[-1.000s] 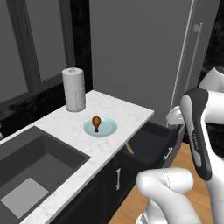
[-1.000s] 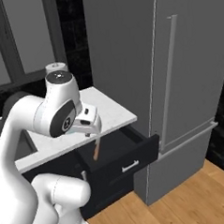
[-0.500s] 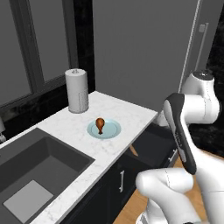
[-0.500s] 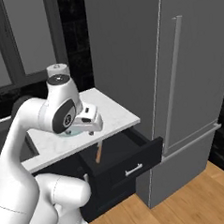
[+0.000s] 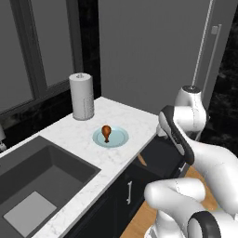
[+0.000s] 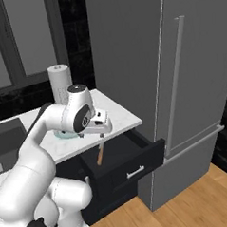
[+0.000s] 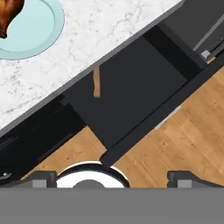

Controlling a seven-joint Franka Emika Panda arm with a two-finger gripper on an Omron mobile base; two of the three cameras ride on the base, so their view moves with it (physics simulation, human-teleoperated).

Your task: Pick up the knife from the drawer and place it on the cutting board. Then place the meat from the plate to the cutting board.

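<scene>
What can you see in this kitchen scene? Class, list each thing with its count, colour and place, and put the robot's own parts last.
Knife: one, tan handle showing, in the open drawer, blade end hidden under the counter edge.
Drawer: one, black, pulled out below the counter.
Plate: one, pale teal, on the counter near the drawer.
Meat: one drumstick, orange-brown, on the plate.
Paper towel roll: one, white, upright at the back of the counter.
Counter: one, white marble.
Sink: one, dark grey, set in the counter left of the plate.
Fridge: one, grey, right of the drawer.
Gripper: one, white, open, above the drawer.
</scene>
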